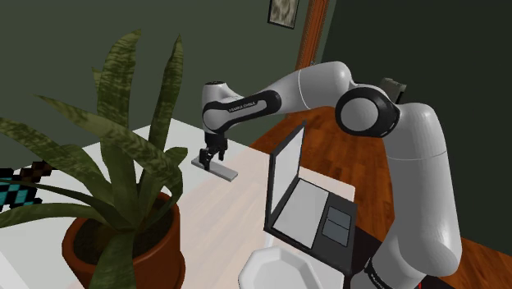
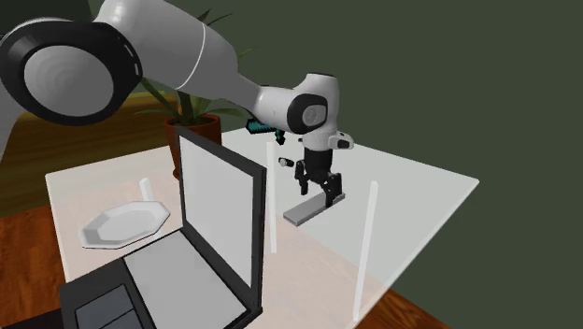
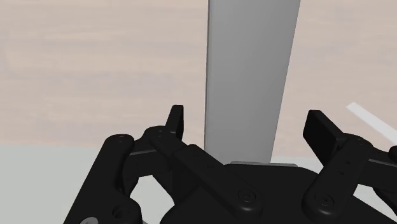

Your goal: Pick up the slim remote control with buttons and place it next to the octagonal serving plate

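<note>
Flat, even, diffuse light in all views. Surface pale & bright, washed toward pinkish-white in wrist view, w/ a greyer band near the claw. Walls dim, dark green. White arm shell bright on top, shading to soft grey on undersides, so light approx from above. Claw reads near-solid black, only faint grey edge highlights. Plant leaves mid-toned, evenly lit.

Nothing can be read: the white lettering on the arm's dark forearm band, at twelve o'clock in the shoulder view, is too small.
</note>
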